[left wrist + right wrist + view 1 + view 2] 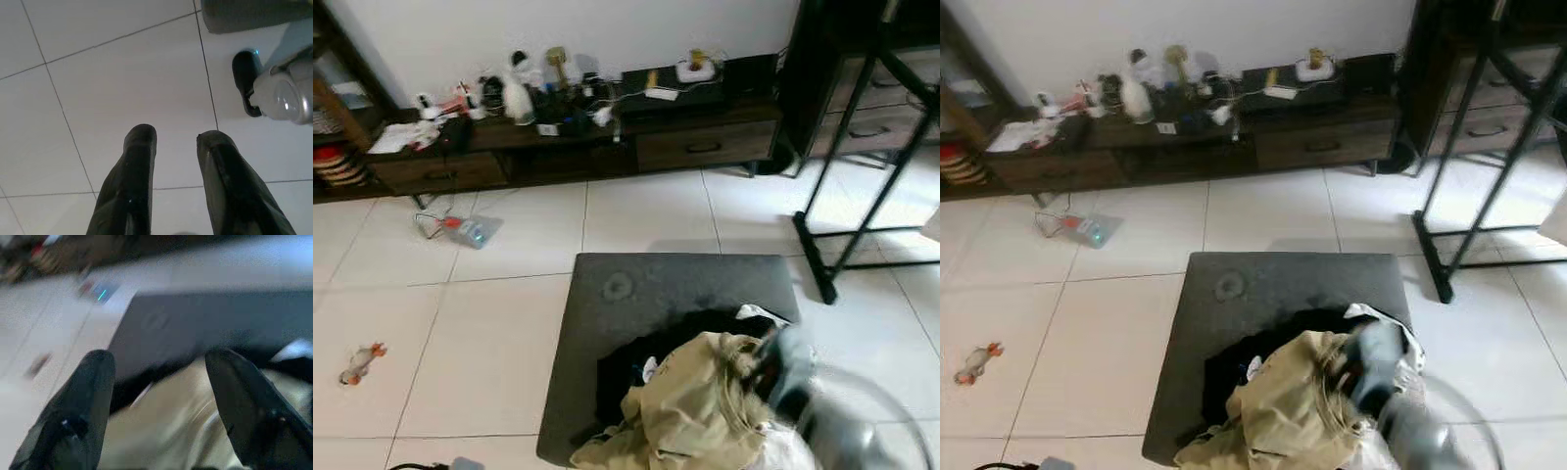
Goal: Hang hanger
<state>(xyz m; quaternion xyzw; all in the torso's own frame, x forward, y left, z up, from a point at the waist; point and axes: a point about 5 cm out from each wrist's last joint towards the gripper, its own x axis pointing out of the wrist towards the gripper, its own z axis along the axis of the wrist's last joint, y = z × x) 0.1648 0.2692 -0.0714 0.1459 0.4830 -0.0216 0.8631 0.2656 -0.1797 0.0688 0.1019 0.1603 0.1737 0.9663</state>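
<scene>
blurred right hand (pixel 781 367), clothes pile (pixel 695 416) cut off by frame edge

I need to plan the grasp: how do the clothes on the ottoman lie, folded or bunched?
Bunched. The beige garment lies crumpled over a black garment on the grey ottoman, with no flat folds.

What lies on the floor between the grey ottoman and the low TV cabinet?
Mostly bare white tile between the ottoman and the cabinet, seen in both eye views. A small device with a cable lies off to the left.

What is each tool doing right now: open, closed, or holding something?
Left tool: open, holding nothing, above floor tiles.
Right tool: open, holding nothing, over the beige garment.
</scene>
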